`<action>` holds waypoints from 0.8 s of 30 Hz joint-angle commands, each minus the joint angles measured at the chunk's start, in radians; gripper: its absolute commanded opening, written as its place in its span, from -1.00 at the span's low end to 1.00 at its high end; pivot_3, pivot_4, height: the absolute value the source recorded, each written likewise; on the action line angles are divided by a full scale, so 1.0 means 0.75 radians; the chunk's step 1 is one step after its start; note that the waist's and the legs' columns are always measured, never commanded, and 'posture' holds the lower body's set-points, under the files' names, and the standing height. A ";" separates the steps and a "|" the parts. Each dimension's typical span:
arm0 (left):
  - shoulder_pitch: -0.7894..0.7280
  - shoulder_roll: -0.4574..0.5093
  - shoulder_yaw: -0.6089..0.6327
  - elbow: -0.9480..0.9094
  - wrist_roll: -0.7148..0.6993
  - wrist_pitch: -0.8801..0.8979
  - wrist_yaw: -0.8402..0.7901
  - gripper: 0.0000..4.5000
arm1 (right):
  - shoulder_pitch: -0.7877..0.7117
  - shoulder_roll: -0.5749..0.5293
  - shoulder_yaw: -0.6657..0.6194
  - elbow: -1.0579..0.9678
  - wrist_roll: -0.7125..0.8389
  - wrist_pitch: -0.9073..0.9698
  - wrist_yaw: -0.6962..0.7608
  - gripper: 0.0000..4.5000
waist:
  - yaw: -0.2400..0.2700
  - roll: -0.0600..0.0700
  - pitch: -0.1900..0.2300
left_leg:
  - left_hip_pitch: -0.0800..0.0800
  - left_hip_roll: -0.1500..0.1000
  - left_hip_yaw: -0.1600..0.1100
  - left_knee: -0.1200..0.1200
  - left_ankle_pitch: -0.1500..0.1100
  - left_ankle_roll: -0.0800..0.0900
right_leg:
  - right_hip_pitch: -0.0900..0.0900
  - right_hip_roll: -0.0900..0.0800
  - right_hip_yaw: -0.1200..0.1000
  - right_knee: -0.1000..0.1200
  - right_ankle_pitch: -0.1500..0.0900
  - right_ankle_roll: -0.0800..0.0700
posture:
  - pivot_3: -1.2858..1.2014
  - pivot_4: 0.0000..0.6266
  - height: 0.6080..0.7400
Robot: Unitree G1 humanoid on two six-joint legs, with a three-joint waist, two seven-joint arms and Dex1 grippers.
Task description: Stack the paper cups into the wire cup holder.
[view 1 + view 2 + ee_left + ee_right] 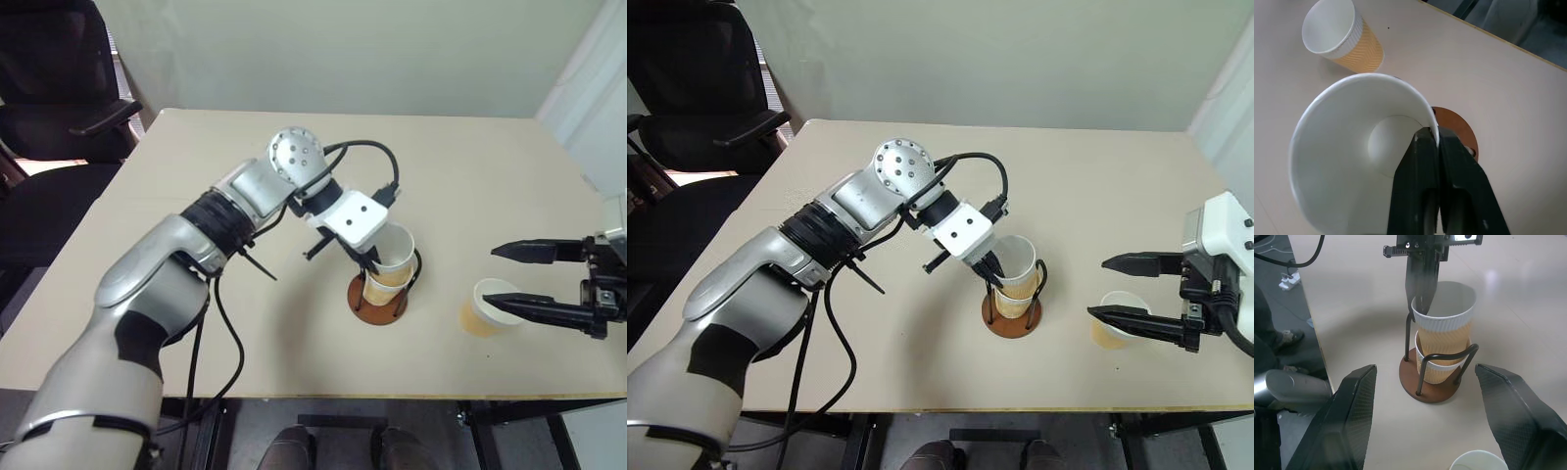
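1. My left gripper (1422, 296) reaches in from the left over the middle of the table (470, 176), pointing down and to the right. Its two black fingers (1422, 181) pinch the rim of a paper cup between them, one finger inside the cup and one outside, with almost no gap.
2. That held cup (1444, 323) sits nested in a second cup (1436, 369), which stands in the wire cup holder (378, 299). The held cup is tilted a little and rises above the black wire loops.
3. The holder's reddish-brown disc base (1427, 389) rests on the table near its middle, toward the near edge.
4. The third paper cup (487, 305) stands upright on the table to the right of the holder, well apart from it, mouth up.
5. My right gripper (529, 282) comes in from the right edge with its fingers spread wide and nothing between them. In the head views the lower finger crosses over the third cup's rim; it does not touch it.
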 commanded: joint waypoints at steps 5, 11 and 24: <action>-0.038 0.004 0.147 -0.088 -0.108 0.120 -0.042 0.18 | 0.028 -0.031 0.059 -0.024 -0.047 -0.003 -0.088 0.47 | 0.001 0.000 0.000 | 0.000 0.000 0.000 0.000 0.000 0.000 | 0.000 0.000 0.000 0.000 0.000 0.000 | 0.03 -0.52 1.00; -0.036 -0.014 0.351 -0.086 -0.139 0.292 -0.042 1.00 | 0.128 -0.038 0.084 -0.071 -0.147 0.006 -0.158 0.47 | 0.003 0.000 0.000 | 0.000 0.000 0.000 0.001 0.000 0.000 | 0.000 0.000 0.000 0.000 0.000 0.001 | 0.03 -0.52 1.00; 0.309 0.168 0.624 -0.277 0.090 0.492 0.068 1.00 | 0.372 -0.174 0.370 0.028 -0.646 -0.226 -0.114 0.47 | 0.002 0.004 -0.002 | 0.002 0.000 0.000 0.002 0.001 0.001 | 0.001 0.000 0.001 0.001 0.001 0.003 | 0.03 -0.52 1.00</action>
